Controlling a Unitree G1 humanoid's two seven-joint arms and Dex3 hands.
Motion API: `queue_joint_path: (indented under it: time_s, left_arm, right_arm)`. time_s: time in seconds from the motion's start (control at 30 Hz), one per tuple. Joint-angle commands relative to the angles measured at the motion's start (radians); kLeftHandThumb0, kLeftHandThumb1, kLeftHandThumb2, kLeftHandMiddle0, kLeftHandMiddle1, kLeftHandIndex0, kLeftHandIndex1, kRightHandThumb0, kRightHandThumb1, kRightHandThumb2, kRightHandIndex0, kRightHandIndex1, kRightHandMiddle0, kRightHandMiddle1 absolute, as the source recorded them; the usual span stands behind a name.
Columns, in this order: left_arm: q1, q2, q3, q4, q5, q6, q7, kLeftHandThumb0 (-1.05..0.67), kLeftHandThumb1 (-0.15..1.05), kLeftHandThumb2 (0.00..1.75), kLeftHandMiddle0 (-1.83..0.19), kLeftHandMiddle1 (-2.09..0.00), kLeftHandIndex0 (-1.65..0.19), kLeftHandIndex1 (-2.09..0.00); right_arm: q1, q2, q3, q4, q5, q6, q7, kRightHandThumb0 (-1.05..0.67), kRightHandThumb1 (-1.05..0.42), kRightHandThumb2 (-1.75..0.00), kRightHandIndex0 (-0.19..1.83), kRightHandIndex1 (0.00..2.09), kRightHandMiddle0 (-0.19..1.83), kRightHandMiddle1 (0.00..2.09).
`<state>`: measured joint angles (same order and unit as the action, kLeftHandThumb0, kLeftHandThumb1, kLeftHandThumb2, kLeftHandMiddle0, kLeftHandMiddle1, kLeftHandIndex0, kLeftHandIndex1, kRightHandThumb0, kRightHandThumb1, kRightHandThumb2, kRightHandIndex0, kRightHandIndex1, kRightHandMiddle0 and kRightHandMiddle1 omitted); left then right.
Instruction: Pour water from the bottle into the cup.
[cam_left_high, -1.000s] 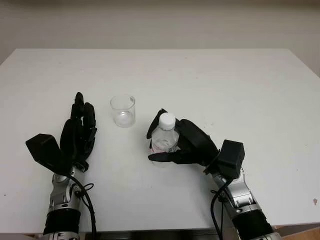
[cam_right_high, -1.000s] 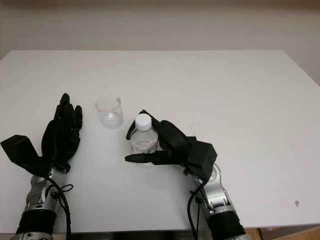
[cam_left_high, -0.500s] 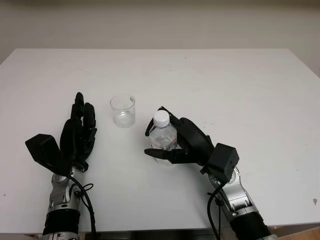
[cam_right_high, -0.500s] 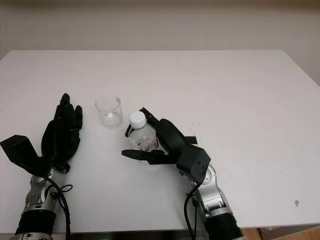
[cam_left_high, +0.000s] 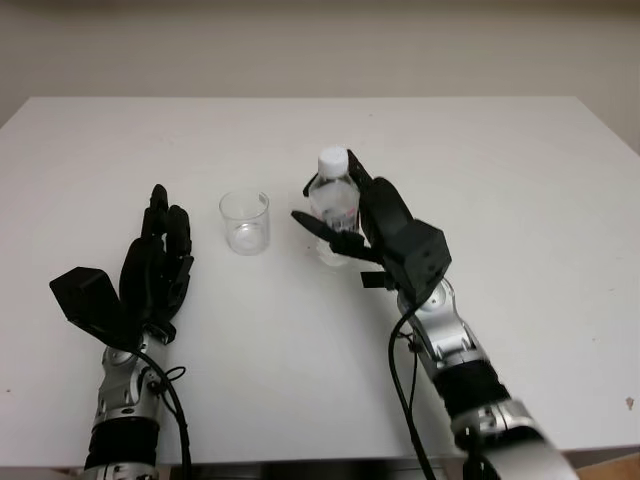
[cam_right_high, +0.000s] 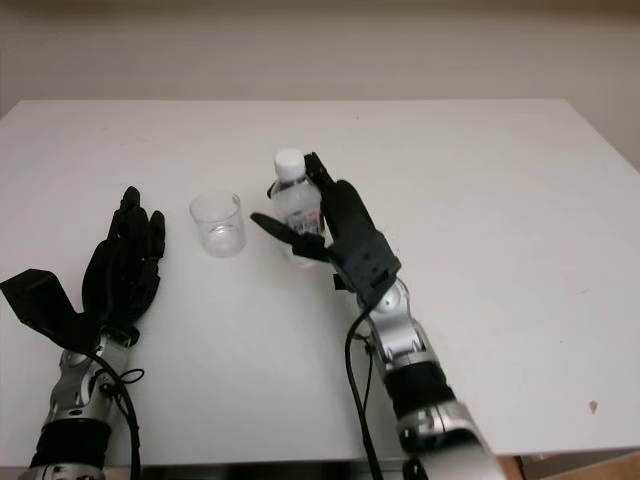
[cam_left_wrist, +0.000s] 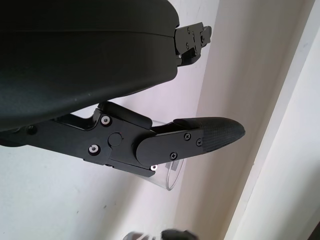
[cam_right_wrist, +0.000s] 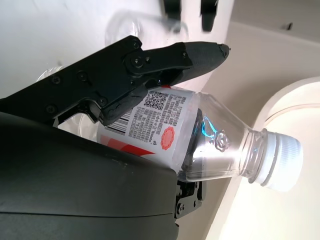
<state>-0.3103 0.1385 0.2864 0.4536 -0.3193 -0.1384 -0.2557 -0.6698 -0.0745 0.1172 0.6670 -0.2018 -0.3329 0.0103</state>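
Since a second ago the right hand has carried the bottle up off the table and farther from the robot, while the left hand and the cup have stayed where they were. At the near left, the left hand (cam_left_high: 152, 270) is open over the white table (cam_left_high: 520, 180), holding nothing, its fingertips pointing away from the robot. Just to its right and a little farther off stands the clear cup (cam_left_high: 246, 222), upright on the table, apart from both hands (whether it holds any water cannot be told). Right of the cup, close beside it but not touching, is the clear plastic bottle (cam_left_high: 333, 200), roughly upright with its white cap (cam_left_high: 332, 160) on top and still screwed on; its base seems to be clear of the table, though the fingers hide part of it. The right hand (cam_left_high: 370, 225) has its fingers clamped around the bottle's body, one finger crossing the near side and the others wrapping the far side. In the right wrist view a finger (cam_right_wrist: 150, 65) presses across the printed label (cam_right_wrist: 155, 122).
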Motion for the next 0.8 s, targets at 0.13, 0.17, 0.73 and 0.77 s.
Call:
queue_joint_path:
  time_s: [0.13, 0.17, 0.73, 0.77]
  left_arm:
    - [0.032, -0.011, -0.002, 0.019, 0.004, 0.013, 0.012, -0.69, 1.05, 0.53, 0.14, -0.06, 0.16, -0.06]
    - [0.034, -0.011, -0.004, 0.016, 0.005, 0.012, 0.013, -0.68, 1.05, 0.53, 0.14, -0.06, 0.16, -0.06]
    - [0.023, -0.010, -0.011, 0.031, 0.005, 0.011, -0.001, -0.69, 1.05, 0.54, 0.15, -0.05, 0.17, -0.05]
    - [0.022, -0.012, -0.011, 0.035, 0.002, 0.007, -0.004, -0.69, 1.05, 0.55, 0.15, -0.05, 0.17, -0.05]
  right_arm:
    - [-0.215, -0.045, 0.019, 0.272, -0.091, -0.034, -0.103, -0.30, -1.05, -0.39, 1.60, 2.09, 1.29, 2.09]
    - [-0.242, -0.051, 0.027, 0.314, -0.109, -0.036, -0.117, -0.32, -1.05, -0.37, 1.51, 2.09, 1.21, 2.09]
    - [-0.476, -0.107, 0.302, 0.635, -0.459, 0.058, -0.378, -0.40, -1.05, -0.22, 1.20, 2.09, 0.80, 2.09]
    - [-0.486, -0.105, 0.311, 0.640, -0.467, 0.068, -0.382, -0.40, -1.05, -0.21, 1.18, 2.09, 0.78, 2.09]
